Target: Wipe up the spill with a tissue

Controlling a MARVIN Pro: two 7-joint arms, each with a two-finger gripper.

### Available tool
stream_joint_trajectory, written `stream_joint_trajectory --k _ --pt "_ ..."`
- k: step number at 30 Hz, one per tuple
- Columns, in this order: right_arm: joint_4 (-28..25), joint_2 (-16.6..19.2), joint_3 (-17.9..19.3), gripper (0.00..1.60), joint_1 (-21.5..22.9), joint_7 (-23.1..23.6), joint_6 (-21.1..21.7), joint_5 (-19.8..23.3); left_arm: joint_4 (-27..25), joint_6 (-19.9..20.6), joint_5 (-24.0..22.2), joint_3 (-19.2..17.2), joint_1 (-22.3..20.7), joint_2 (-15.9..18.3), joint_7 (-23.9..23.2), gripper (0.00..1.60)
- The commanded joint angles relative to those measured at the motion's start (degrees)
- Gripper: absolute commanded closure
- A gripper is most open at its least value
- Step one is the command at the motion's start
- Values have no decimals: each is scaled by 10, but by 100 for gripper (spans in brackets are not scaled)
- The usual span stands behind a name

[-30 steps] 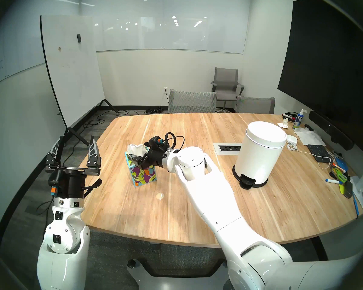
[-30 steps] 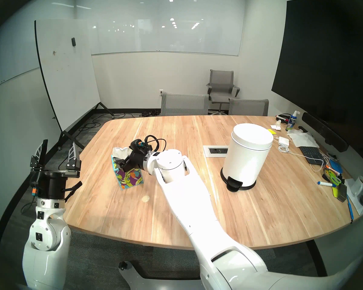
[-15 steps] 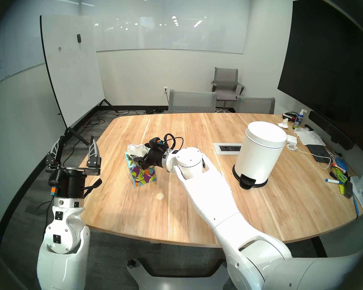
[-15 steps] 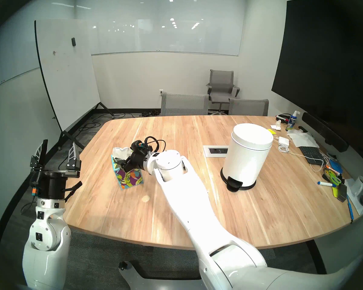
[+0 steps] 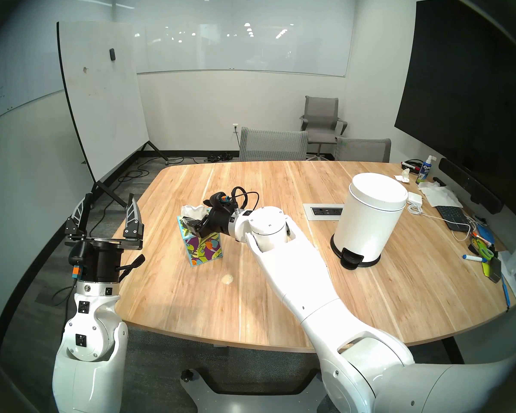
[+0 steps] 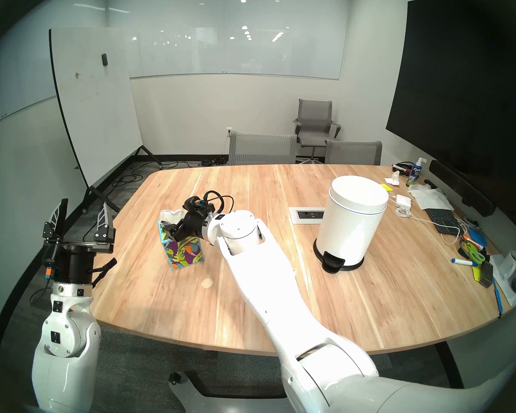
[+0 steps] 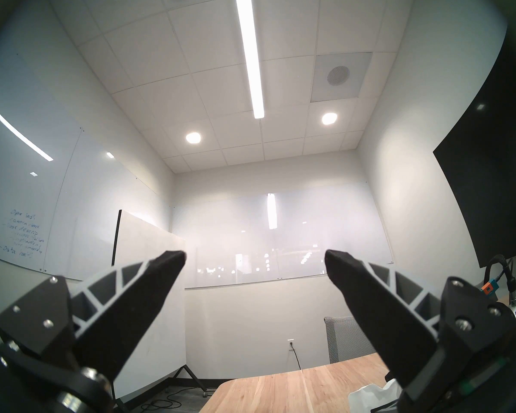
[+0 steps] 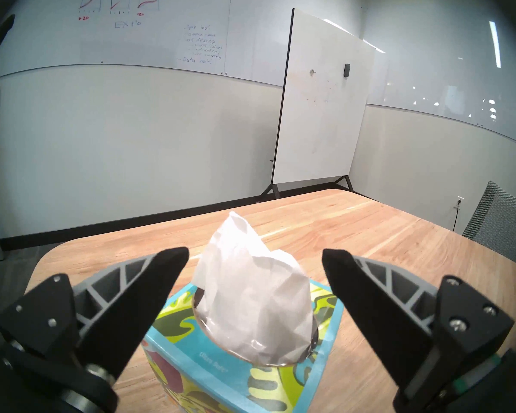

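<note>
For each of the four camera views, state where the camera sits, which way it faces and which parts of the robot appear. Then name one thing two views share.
Head left: looks down at the table; both arms.
Head right: almost identical view.
Left wrist: tilted up toward ceiling and far wall; open left gripper.
Right wrist: level, facing the tissue in its tissue box; open right gripper.
Shared: the standing whiteboard appears in every view.

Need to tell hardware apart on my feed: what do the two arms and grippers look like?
Both arms are glossy white shells with black wrists. Left gripper and right gripper: black tapered fingers on grey ribbed backs. Each wrist has an orange-teal connector; black cables loop at the right wrist.
</note>
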Motion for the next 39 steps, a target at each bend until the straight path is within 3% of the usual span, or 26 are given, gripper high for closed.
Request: stream_joint_trajectory --k 1,5,6,10,12,15,29,39 --pt "-1 -13 0 0 16 1 -7 4 -10 -5 0 -1 1 -1 0 0" --pt "2 -13 0 6 17 2 -9 4 -10 -5 0 -1 1 -1 0 0" --pt "4 -14 0 30 17 2 -10 4 -10 -5 0 -1 1 -1 0 0" --pt "6 -14 0 38 17 2 -12 4 -10 -5 0 -1 1 -1 0 0" --pt "7 -14 0 57 17 1 -13 4 -10 -5 0 -1 1 -1 0 0" --pt "7 -14 -1 46 16 1 -14 4 -10 -5 0 -1 1 -1 0 0" --pt "3 -10 -2 54 14 4 -9 5 -10 -5 0 -1 1 -1 0 0" --pt "27 -11 -3 48 17 6 -15 5 -10 -5 0 -1 1 -1 0 0"
